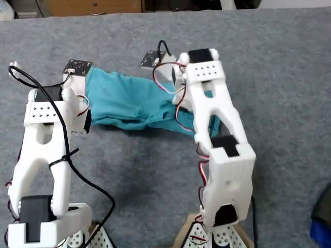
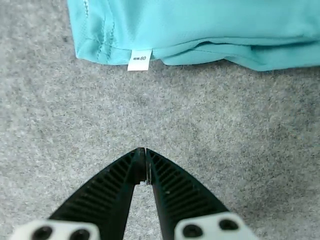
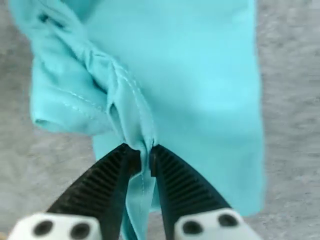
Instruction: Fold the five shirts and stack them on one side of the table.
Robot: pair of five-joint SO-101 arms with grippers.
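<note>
Basically, teal shirt (image 1: 126, 101) lies bunched mid-table (image 1: 155, 175), long axis across table width, R end slanting toward arm bases. R gripper (image 3: 145, 150) pinches a seam ridge; L gripper (image 2: 145, 152) pressed together, empty, over bare table by the label (image 2: 139, 59).

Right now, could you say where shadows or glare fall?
High view: soft shadow under the crumpled teal fabric shirt. Left wrist view: even light around the black ribbed left tool. Right wrist view: dark creases where the right tool pinches.
</note>
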